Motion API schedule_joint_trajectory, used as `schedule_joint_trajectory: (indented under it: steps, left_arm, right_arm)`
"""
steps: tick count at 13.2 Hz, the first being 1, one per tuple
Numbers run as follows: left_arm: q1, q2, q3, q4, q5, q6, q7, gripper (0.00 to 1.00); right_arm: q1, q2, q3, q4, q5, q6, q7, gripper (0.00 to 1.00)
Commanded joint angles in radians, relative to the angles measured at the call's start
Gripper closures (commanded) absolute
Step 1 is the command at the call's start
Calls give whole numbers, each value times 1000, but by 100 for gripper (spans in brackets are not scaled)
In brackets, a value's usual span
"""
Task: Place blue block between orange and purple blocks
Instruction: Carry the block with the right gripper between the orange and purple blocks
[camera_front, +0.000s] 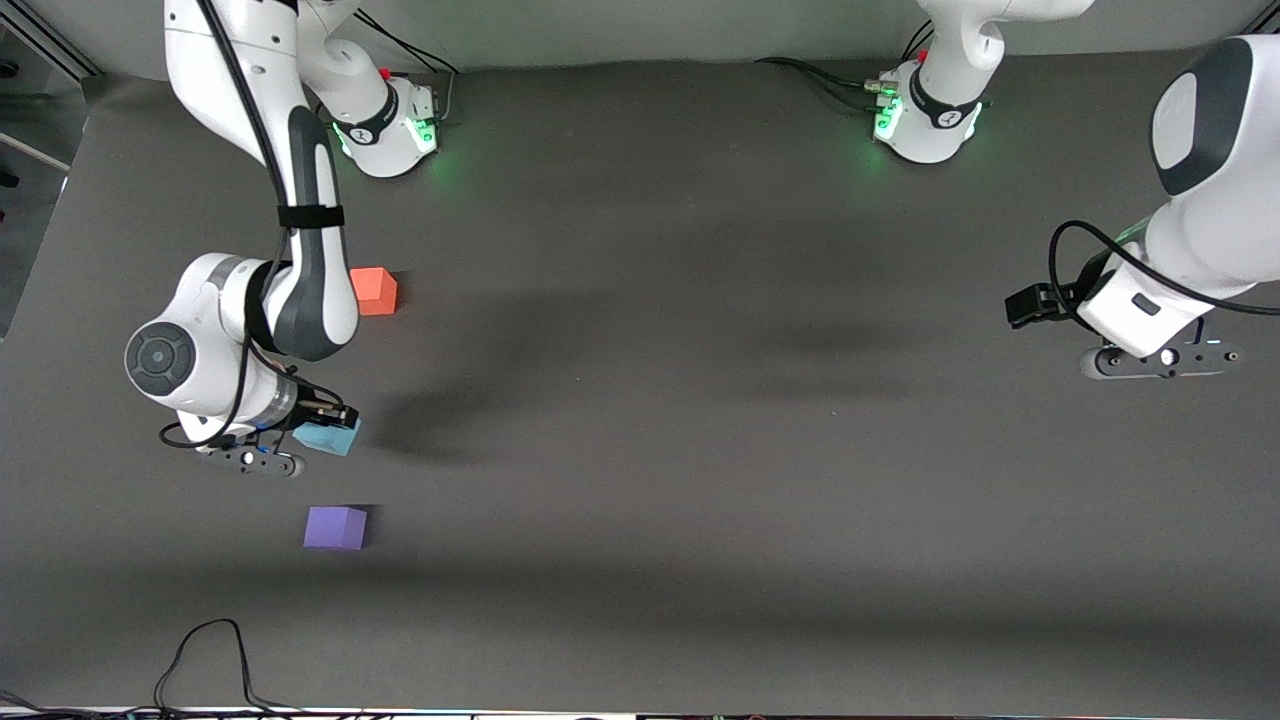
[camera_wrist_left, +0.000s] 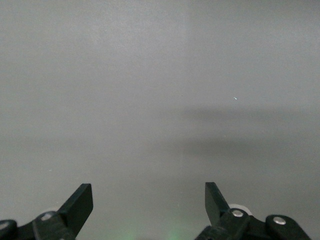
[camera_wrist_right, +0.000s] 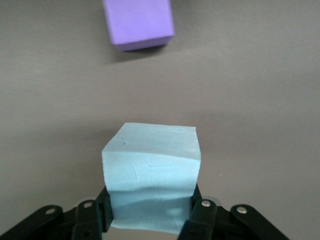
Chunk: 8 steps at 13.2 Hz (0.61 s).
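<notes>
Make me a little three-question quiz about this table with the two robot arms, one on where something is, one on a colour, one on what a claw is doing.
1. Where does the blue block sit among the blocks?
A. Nearer the front camera than the purple block
B. Between the orange block and the purple block
C. On top of the orange block

2. Which block lies nearest the front camera?
A. Orange
B. Blue
C. Purple

3. What is the right gripper doing?
A. Gripping the blue block
B. Hanging open with nothing in it
C. Gripping the purple block

Answers:
1 B, the orange block shows higher and the purple block lower.
2 C, it lies lowest.
3 A, its fingers press the block's sides; the open left gripper waits.
</notes>
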Motion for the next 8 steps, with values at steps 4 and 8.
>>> schedule_joint_trajectory:
  steps: [4,8]
  left_arm:
    - [-11,-16,-7,-10,-10,-5,-3,0]
    - [-8,-48,-16,-17,-8,-12,-11,0]
  right_arm:
    - [3,30,15,-166,250,127,-269,100]
    - [2,57,35,-179,252,130,-333,99]
